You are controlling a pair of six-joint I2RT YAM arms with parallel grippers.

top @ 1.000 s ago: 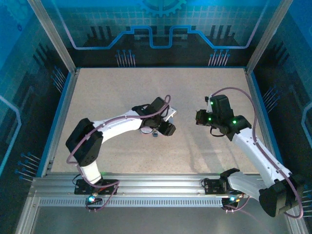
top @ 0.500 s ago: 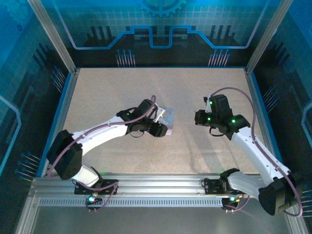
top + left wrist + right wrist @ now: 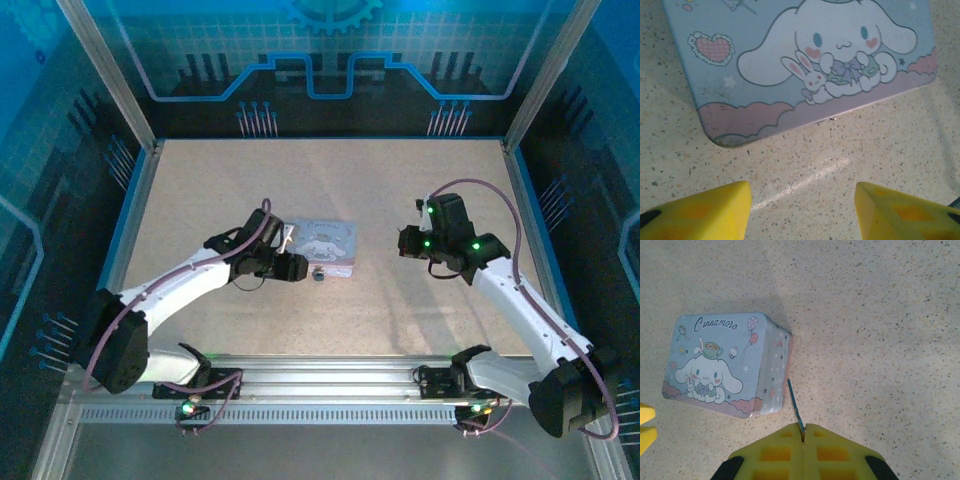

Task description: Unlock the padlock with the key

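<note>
The left jaws, open and empty, have backed off the tin [image 3: 327, 240], baring the padlock [image 3: 318, 274] on its front for the right jaws clamping the key [image 3: 795, 405].

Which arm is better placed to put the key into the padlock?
Right. The right gripper is shut on the key, tip pointing out ahead. The left gripper is open and empty, close beside the padlock, so better suited to steadying it.

Blue-tinted even light, soft shadows, wrist views sharp
</note>
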